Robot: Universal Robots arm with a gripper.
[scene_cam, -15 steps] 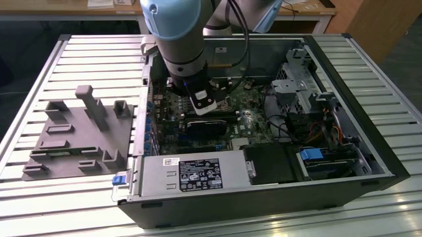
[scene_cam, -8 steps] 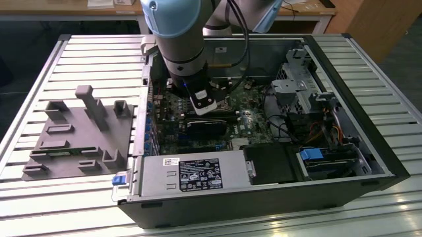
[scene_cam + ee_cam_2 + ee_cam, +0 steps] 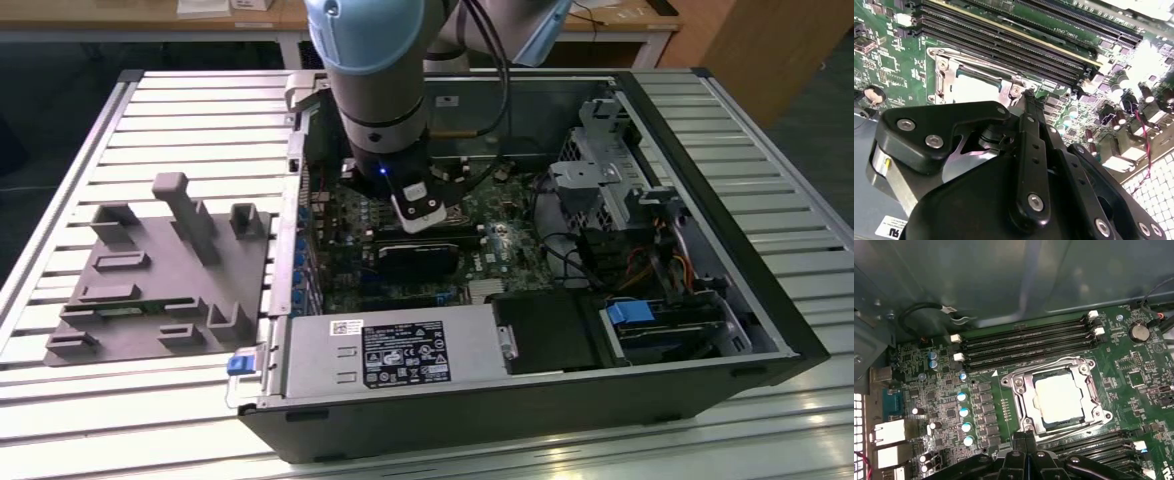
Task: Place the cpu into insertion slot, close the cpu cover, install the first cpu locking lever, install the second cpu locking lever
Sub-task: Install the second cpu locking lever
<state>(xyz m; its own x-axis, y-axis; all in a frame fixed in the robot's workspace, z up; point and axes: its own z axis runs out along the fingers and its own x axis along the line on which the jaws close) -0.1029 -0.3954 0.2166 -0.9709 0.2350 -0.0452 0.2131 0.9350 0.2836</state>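
- Inside the open computer case (image 3: pixel 747 290), lying flat on the slatted desk (image 3: pixel 160 120) so the board faces up, the arm reaches straight down over the socket.
- Seated in the insertion slot (image 3: pixel 1059 399), the cpu (image 3: pixel 1060 396) shows pale through the cpu cover (image 3: pixel 1021 390), which lies down around it.
- Black fingers (image 3: pixel 1024 445) come together at the socket's edge beside a locking lever (image 3: pixel 1054 362); whether they grip anything, I cannot tell.
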